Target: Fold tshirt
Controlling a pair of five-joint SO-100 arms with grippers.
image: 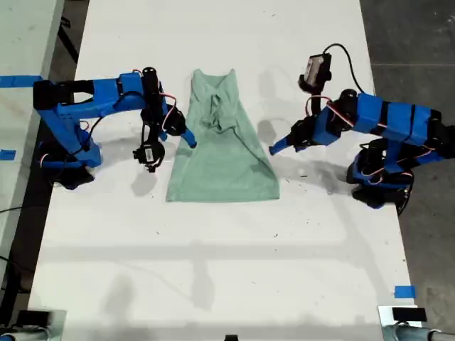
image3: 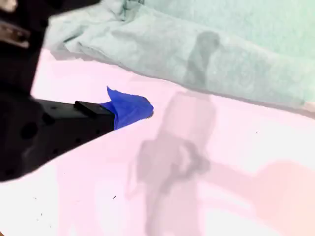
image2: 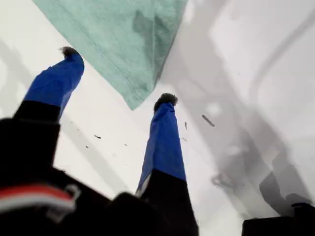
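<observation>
one tshirt (image: 224, 145) lies on the white table (image: 213, 270), two blue arms flank it, and bits of blue tape mark the edges: one (image: 404, 291) near the exterior view's near right corner, others on the bench at its left.

the tshirt sits mid-table, its wide hem nearest the camera and its sides folded in toward the narrow far end, where the cloth is bunched and creased.

my first gripper (image: 274, 148) reaches in from the exterior view's right, arm stretched low and pointing at the tshirt's near right corner. in its wrist view the jaws stand apart, empty, with that corner (image2: 135, 101) just beyond and between the tips (image2: 166, 100).

my second gripper (image: 190, 139) comes from the exterior view's left, elbow bent, its tip at the tshirt's left edge. its wrist view shows only one blue finger (image3: 129, 107) over bare table beside the folded edge (image3: 197, 59); i cannot tell whether it is open or closed.
</observation>
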